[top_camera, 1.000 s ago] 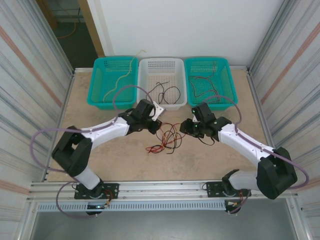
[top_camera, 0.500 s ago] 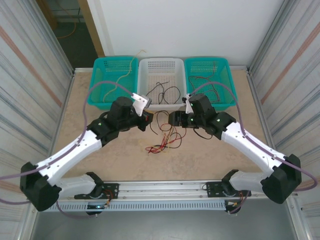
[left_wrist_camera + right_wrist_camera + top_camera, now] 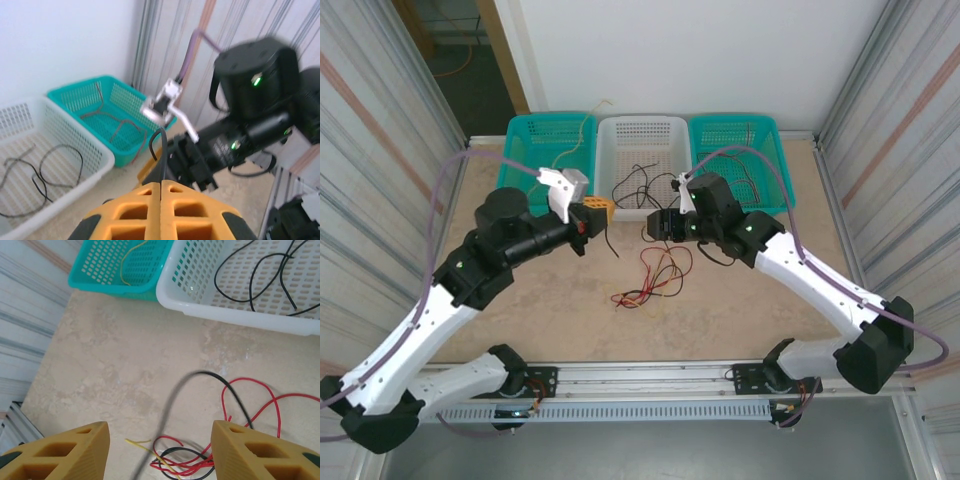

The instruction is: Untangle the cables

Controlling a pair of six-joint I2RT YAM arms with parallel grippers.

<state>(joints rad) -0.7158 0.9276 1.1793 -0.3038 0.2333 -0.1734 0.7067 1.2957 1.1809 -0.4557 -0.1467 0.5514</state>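
A loose tangle of red and black cables (image 3: pixel 656 279) with a yellow strand lies on the table between the arms. The left gripper (image 3: pixel 597 213) hovers above the table left of the tangle. Its orange fingers (image 3: pixel 161 200) are shut on a black cable (image 3: pixel 163 150) that hangs down from them (image 3: pixel 611 240). The right gripper (image 3: pixel 658 226) stands open above the tangle (image 3: pixel 200 462). Its fingers (image 3: pixel 82 452) are wide apart. A blurred black cable (image 3: pixel 172 402) arcs through the gap without touching either pad.
Three baskets line the far edge: a teal one (image 3: pixel 518 190) with a yellow cable, a white one (image 3: pixel 640 123) with black cables, a teal one (image 3: pixel 740 121) with red and dark cables. Metal walls close both sides.
The left arm has lifted and swung back to the left, drawing a black cable out of the tangle. The right gripper has opened and moved up toward the white basket.
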